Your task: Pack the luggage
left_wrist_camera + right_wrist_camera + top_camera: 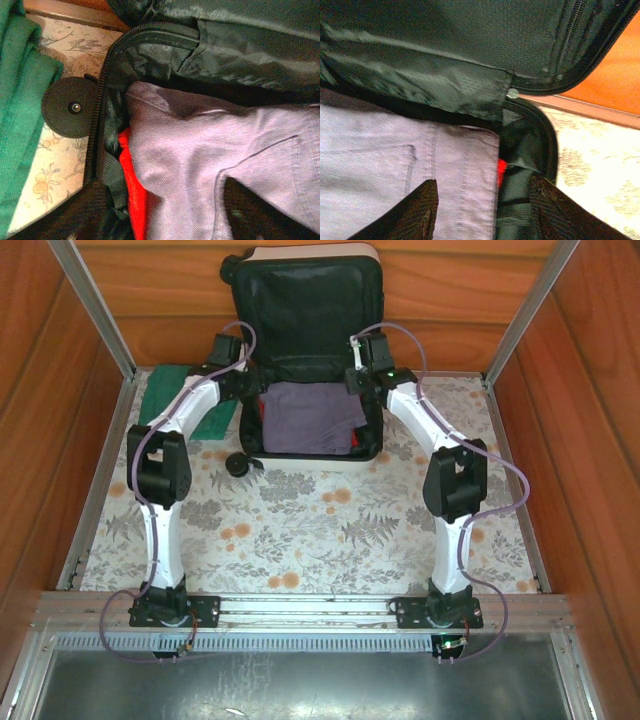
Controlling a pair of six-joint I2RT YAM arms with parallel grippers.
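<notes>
**Suitcase partly packed, lid wide open**

The suitcase (305, 305) sat open at the top middle of the overhead shot, at the far end of the desk (300, 530), with its lid standing up against the back wall. A pair of purple trousers (312, 420) lay in the bottom half with something red (135, 190) tucked under them, so I'd say a fair bit of packing was done. A green cloth (185, 400) lay on the desk just left of the case, outside it. My guess is that it had yet to go in, and then the lid needed closing.

The left tool (172, 220) hung over the case's left rim, fingers apart, gripping nothing, with the trousers under the gap. The right tool (480, 210) sat the same way at the right rim: fingers apart, the trouser edge between them, not pinched.
</notes>
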